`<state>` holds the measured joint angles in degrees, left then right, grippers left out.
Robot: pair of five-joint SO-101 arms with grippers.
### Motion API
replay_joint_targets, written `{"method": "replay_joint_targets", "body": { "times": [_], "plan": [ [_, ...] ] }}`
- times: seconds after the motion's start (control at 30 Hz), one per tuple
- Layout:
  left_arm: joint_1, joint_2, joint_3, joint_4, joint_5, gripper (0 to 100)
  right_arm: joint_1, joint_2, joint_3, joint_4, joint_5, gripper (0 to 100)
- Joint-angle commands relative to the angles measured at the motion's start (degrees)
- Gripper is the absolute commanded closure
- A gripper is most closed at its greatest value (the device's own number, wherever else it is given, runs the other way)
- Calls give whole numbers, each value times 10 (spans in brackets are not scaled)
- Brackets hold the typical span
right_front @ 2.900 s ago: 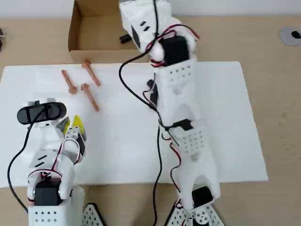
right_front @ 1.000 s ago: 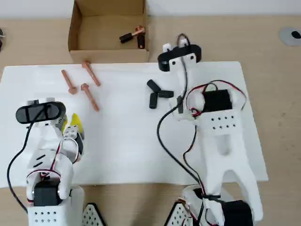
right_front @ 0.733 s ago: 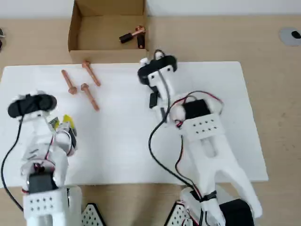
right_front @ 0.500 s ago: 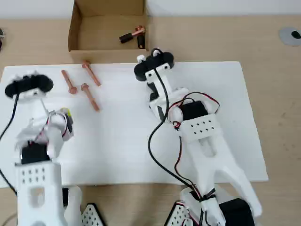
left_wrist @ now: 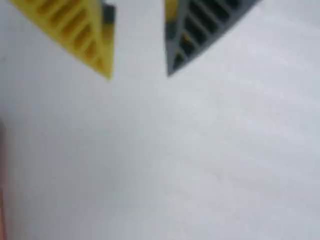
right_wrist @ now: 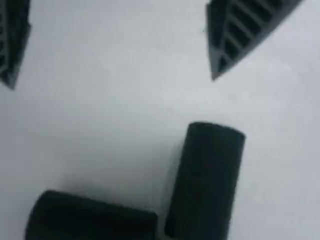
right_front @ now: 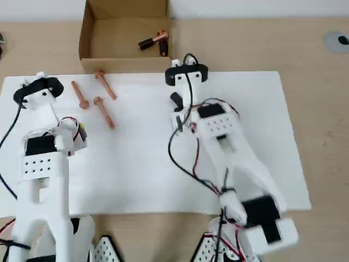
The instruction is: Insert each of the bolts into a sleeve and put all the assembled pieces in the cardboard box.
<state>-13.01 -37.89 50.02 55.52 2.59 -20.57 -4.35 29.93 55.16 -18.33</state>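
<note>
A light wooden table [right_front: 319, 98] carries a wide white sheet [right_front: 136, 169], with a grey round disc [right_front: 335, 41] at its far corner and a pale wall [right_front: 262, 7] behind.

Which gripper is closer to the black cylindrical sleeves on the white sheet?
Right. The right gripper hovers just above the black cylindrical sleeves; the left gripper is far off, near the copper bolts.

matt black sleeves [right_wrist: 210, 175], coppery metal bolts [right_front: 104, 113]
</note>
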Motion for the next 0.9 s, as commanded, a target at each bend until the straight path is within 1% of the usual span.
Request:
{"method": "replay_joint_targets", "body": {
  "times": [0.0,0.1,0.23,0.4,0.63,0.87],
  "plan": [
    [-8,0,-30,-19,24,918,0,56,-90,24,-13,709],
    [-6,0,-28,-21,26,918,-4,91,-131,25,-18,709],
    [-7,0,-27,-17,24,918,-26,96,-151,33,-25,709],
    [-7,0,-26,-17,24,918,-57,100,-190,44,-59,709],
    [-7,0,-26,-18,24,918,-59,110,-217,19,-98,709],
    [-7,0,-26,-19,24,919,-58,176,-219,12,-103,709]
  ]
}}
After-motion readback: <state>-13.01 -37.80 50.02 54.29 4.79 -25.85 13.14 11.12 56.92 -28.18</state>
